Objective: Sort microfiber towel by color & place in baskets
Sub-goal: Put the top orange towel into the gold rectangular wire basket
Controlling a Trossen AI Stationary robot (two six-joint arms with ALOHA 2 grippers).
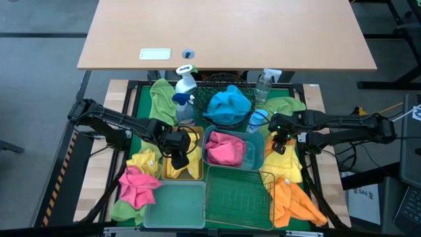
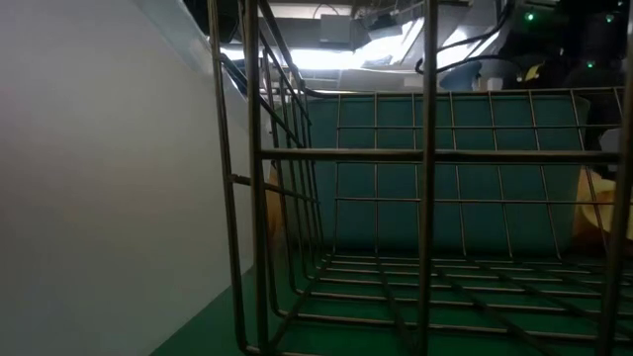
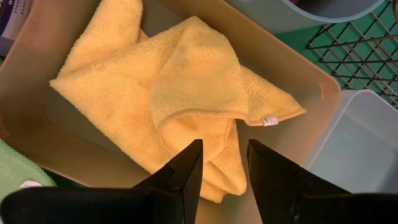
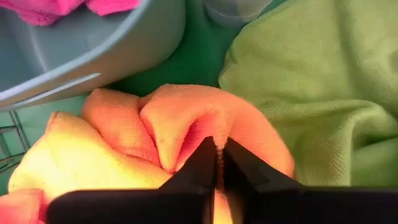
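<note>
Right gripper [image 4: 219,163], beside the teal bin [image 4: 93,56], is nearly closed, pinching a fold of orange towel [image 4: 186,118] directly between its jaws. Left gripper [image 3: 224,163] hangs part-open over the yellow towel [image 3: 174,87].

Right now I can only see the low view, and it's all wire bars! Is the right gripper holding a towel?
Observer: Yes. The right gripper is pinched shut on a fold of an orange towel, beside a green towel.
Operator: What about the other arm?
Observer: The left gripper hangs open over a yellow towel lying in the amber bin.
Operator: Any pink ones sorted?
Observer: One pink towel lies in the teal bin.
</note>
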